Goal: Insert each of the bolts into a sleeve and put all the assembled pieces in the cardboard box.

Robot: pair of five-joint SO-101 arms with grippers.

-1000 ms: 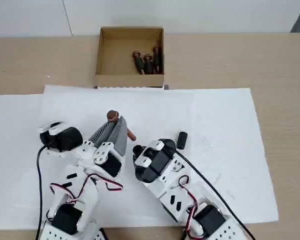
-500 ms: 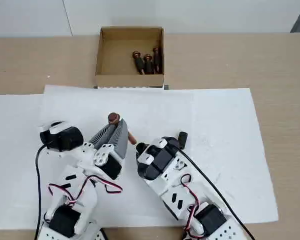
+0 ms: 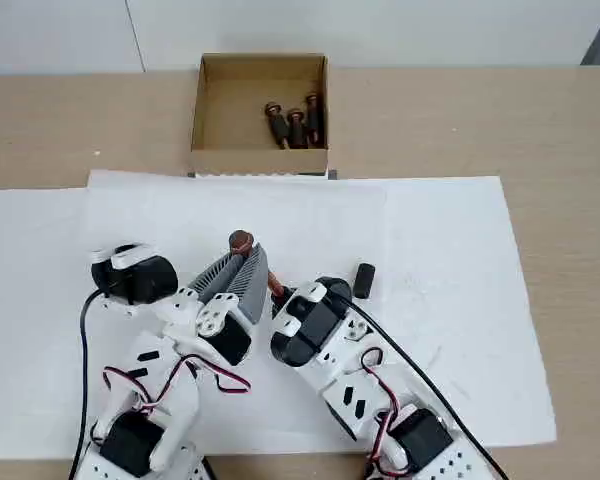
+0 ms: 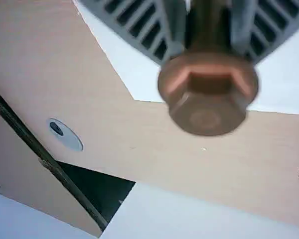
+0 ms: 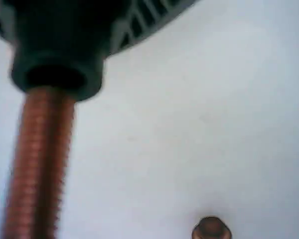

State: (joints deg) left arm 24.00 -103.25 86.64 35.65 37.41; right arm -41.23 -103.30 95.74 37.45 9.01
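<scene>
My left gripper [image 3: 245, 257] is shut on a copper bolt [image 3: 241, 240] just below its hex head [image 4: 208, 94], grey fingers [image 4: 134, 22] on both sides. The bolt's threaded shaft [image 5: 37, 164] slants toward my right gripper [image 3: 285, 296], which is shut on a black sleeve [image 5: 55, 74]. The shaft's tip sits in the sleeve's mouth. A second black sleeve [image 3: 363, 279] lies on the paper just right of the right gripper. The cardboard box [image 3: 212, 110] stands at the back with three assembled pieces [image 3: 295, 122] in its right part.
White paper [image 3: 440, 240] covers the table in front of the box. A small copper bolt head [image 5: 211, 229] shows on the paper in the right wrist view. Both arms crowd the front middle; bare paper lies to the left and right.
My left gripper has carried the bolt to the right, toward the right gripper, and the shaft tip now meets the sleeve. The right arm shifted slightly.
</scene>
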